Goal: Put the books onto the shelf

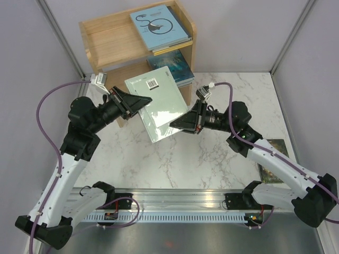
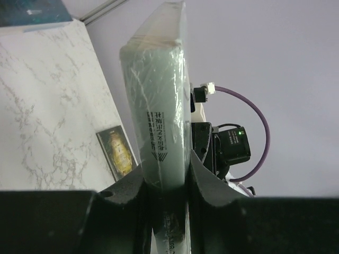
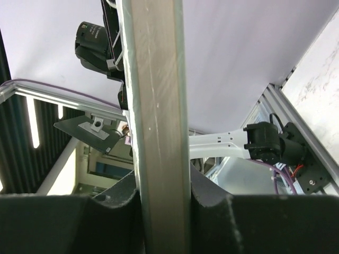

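A thin pale grey-green paperback (image 1: 159,108) hangs in the air above the middle of the white marble table (image 1: 201,159), tilted, just in front of the small two-tier natural-wood shelf (image 1: 106,42) that stands at 12 o'clock. The left gripper (image 1: 142,100) is clenched on the book's edge at its 9 o'clock side, and the left wrist view shows the spine (image 2: 159,106) pinched between the dark fingers (image 2: 204,174). The right gripper (image 1: 177,123) grasps the opposite edge at about 4 o'clock, its fingers (image 3: 209,201) pressed against both faces. With both arms holding one thin book, the step looks like a hand-over or a shared carry. It goes best if one arm lets go fully before the other moves, or if both move together so the cover is not twisted. On the top tier a light blue paperback with a black swirl (image 1: 159,26) lies toward 2 o'clock and a teal paperback (image 1: 172,66) lies below it, so the open room is the bare left half of each tier. The left arm sits close to the shelf's front left panel, so the solid side panels and the top tier's front lip are the edges to clear. A dark green-gold paperback (image 1: 275,159) waits on the table at 4 o'clock, partly under the right arm.
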